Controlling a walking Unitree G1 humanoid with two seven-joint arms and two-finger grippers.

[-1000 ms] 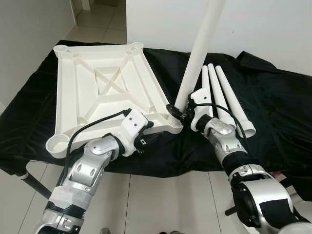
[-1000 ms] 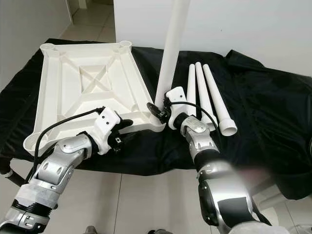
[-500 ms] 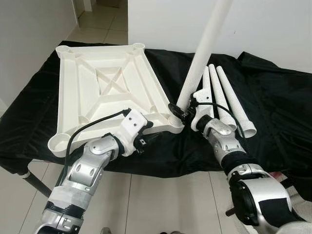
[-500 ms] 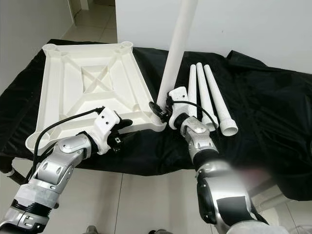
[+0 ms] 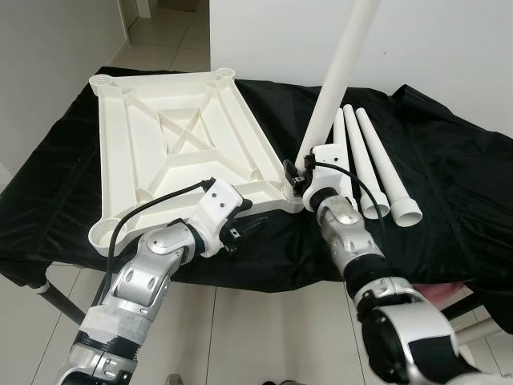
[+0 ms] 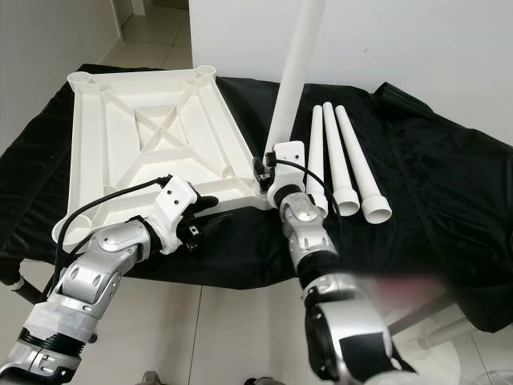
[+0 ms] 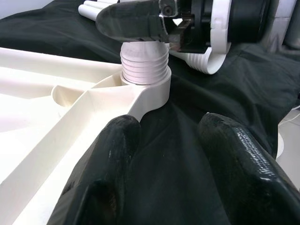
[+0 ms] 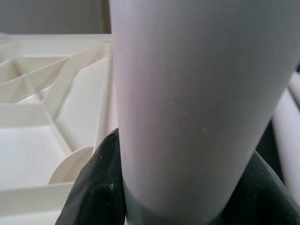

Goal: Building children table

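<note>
The white table top (image 5: pixel 128 136) lies upside down on the black cloth. A long white leg (image 5: pixel 337 72) stands nearly upright at its near right corner. The leg's threaded end (image 7: pixel 144 61) sits in the corner socket (image 7: pixel 147 89), with threads still showing above the rim. My right gripper (image 5: pixel 298 172) is shut on the leg just above the socket, and the leg (image 8: pixel 187 93) sits between its fingers (image 8: pixel 98 187). My left gripper (image 5: pixel 244 218) hovers open at the top's front edge, left of the socket, with nothing but cloth between its fingers (image 7: pixel 117 154).
Three loose white legs (image 5: pixel 369 160) lie side by side on the cloth right of the socket. The cloth-covered bench (image 5: pixel 449 184) ends just in front of my arms, above tiled floor (image 5: pixel 264 337). A white wall (image 5: pixel 449 48) stands behind.
My right gripper has slid in closer to the socket and the leg leans about as before. The table top's near edge has shifted slightly. My left gripper has stayed put.
</note>
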